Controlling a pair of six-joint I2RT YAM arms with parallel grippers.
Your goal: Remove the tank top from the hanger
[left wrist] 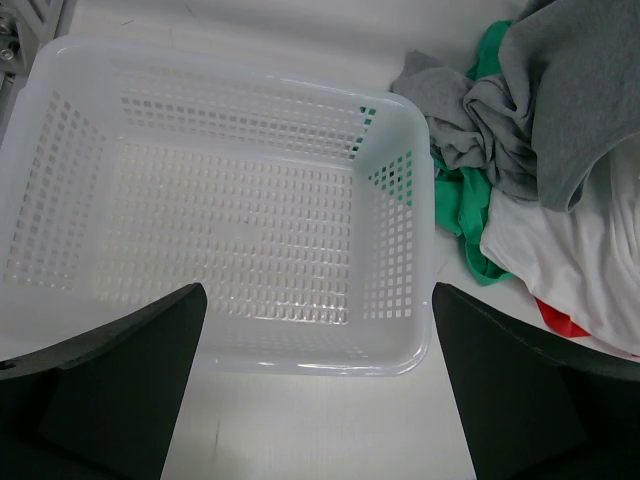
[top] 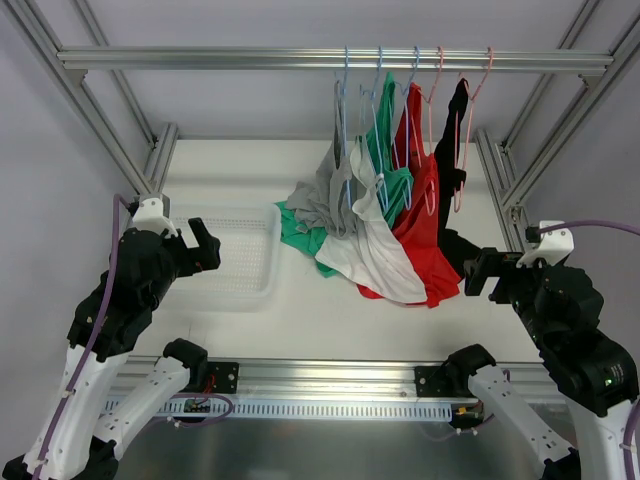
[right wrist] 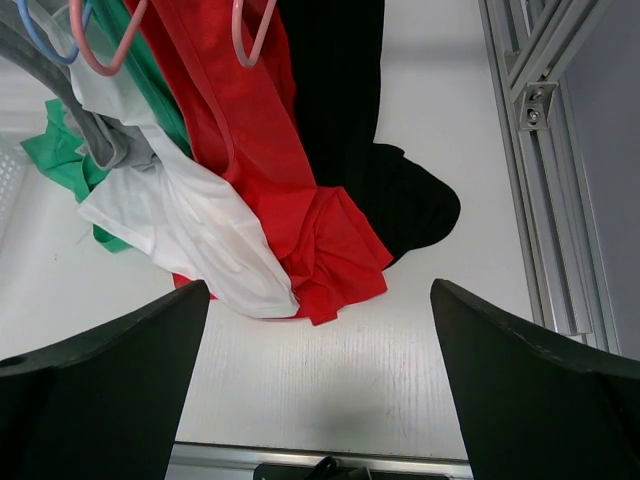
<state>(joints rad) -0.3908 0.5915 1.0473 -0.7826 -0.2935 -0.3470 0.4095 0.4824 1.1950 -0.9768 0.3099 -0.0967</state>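
Plastic hangers (top: 438, 65), five; tank tops (top: 425, 230), five.

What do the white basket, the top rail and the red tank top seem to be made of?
The white basket looks like glossy, slightly translucent moulded plastic: perforated walls, soft sheen. The top rail seems brushed aluminium extrusion: grey metal, long grooves. The red tank top appears matte knit fabric, perhaps cotton: it folds limply.
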